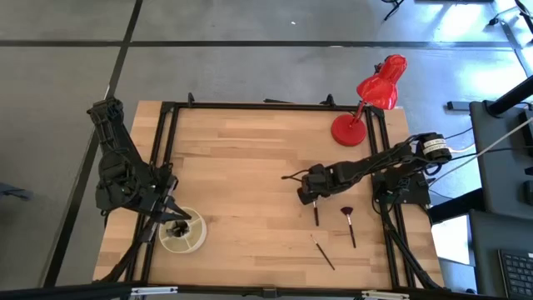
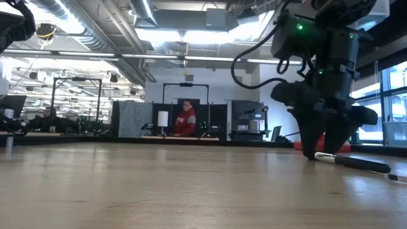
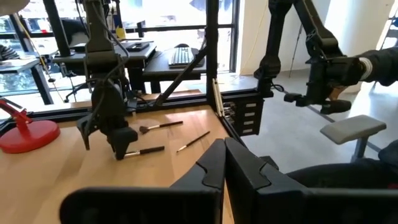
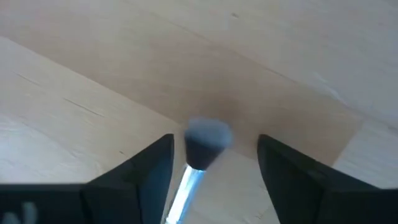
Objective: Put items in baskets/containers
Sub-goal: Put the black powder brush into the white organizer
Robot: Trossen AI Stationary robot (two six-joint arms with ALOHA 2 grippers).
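Right end effector [image 1: 310, 198] straddles a brush [image 1: 316, 215], red lamp [image 1: 366, 102] nearby.

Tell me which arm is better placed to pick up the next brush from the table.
The right: its fingers stand open around a brush lying on the table. The left gripper, shut, is over the container.

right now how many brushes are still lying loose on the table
3. One dark brush lies between the open fingers of the right end effector, the fan-tipped brush just beside it, and a thin one nearer the front edge. More stand in the cream container, hard to count.
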